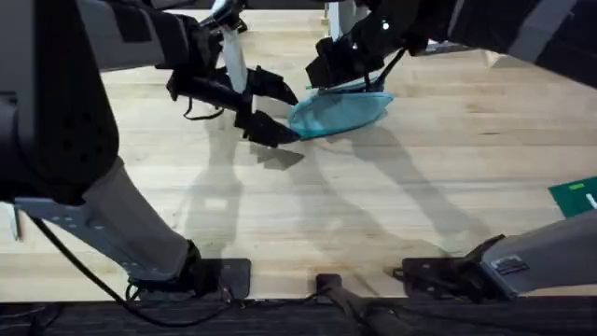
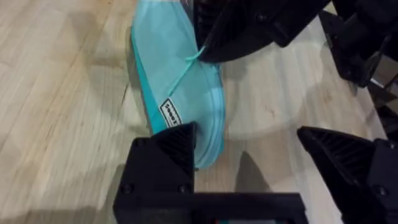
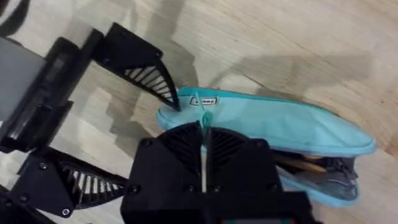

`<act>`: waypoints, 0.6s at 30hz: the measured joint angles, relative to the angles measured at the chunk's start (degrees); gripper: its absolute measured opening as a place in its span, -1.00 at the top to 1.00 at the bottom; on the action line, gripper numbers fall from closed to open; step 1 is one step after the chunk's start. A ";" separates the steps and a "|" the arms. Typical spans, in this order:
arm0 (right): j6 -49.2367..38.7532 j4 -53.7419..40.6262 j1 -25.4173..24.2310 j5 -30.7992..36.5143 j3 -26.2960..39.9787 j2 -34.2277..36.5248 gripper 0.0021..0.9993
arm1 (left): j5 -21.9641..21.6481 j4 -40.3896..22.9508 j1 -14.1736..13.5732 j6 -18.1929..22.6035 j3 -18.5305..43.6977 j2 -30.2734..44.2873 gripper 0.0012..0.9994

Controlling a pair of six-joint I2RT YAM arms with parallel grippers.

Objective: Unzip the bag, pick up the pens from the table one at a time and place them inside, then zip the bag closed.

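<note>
The light teal bag (image 1: 340, 112) lies on the table (image 1: 373, 205) at the far middle. My right gripper (image 3: 204, 134) is shut on the bag's small teal zipper pull (image 3: 200, 102), close to one end of the bag. The zipper gapes at the other end, where slim pens (image 3: 305, 165) show inside. My left gripper (image 2: 245, 140) is open at the pull end of the bag (image 2: 174, 81), one finger (image 2: 165, 155) touching the fabric and the other standing clear. From above, the left gripper (image 1: 280, 107) is left of the bag and the right gripper (image 1: 340, 79) is over its far edge.
A green flat object (image 1: 574, 196) lies at the table's right edge. Bare wood stretches across the near half of the table in front of both arm bases (image 1: 317, 275).
</note>
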 joint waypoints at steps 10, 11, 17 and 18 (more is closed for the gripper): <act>0.00 -0.11 0.02 -0.11 0.00 0.02 0.94 | 0.87 3.14 -0.26 0.17 0.00 0.28 0.86; 0.01 -0.07 0.07 -0.10 0.00 0.01 0.94 | 0.87 3.10 -0.26 0.17 0.00 0.30 0.90; 0.00 -0.07 -0.08 -0.12 -0.01 0.02 0.94 | 0.61 4.55 -0.24 -2.68 0.00 0.28 0.91; 0.01 -0.07 -0.21 -0.14 0.00 0.02 0.94 | 0.61 4.68 -0.24 -2.89 0.00 0.29 0.91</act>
